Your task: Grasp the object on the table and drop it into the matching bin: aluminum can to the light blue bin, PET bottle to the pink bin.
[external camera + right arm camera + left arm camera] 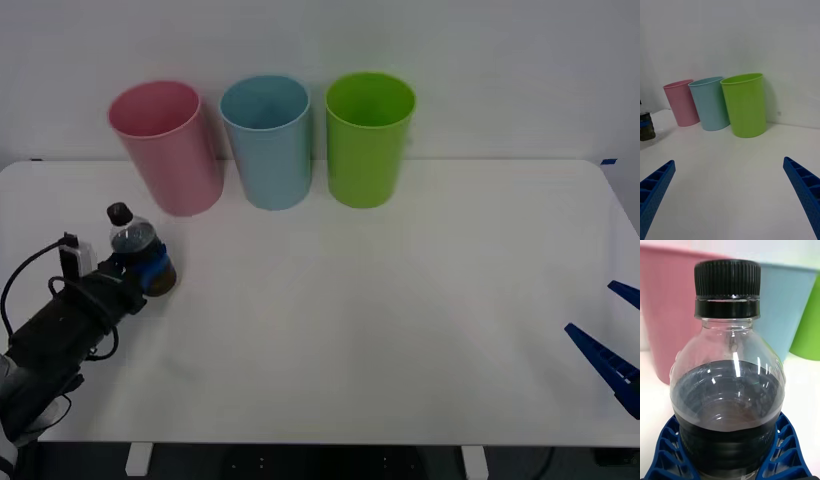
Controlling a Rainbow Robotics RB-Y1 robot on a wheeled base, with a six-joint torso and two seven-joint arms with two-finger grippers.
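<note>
At the table's left side, the robot's left gripper has its blue ribbed fingers closed around the lower body of the PET bottle, which stands upright with its black cap on top, just in front of the pink bin. The left wrist view gives the close detail the front view lacks: dark liquid fills the bottle's lower half, the clear shoulder above it catches reflections, and the finger ribs press against both sides of the dark band. Behind the bottle in that view stand the pink bin and the light blue bin, with a sliver of the green bin at the edge. From the front, the three bins line the table's far edge in a tight row: pink, then the light blue bin, then the green bin. At the far right, the right gripper hangs high over the table's near right corner, well apart from the bins. Its wrist view shows its two blue fingers spread wide with nothing between them, and, at the edge of the frame, the bottle beside the pink bin.
</note>
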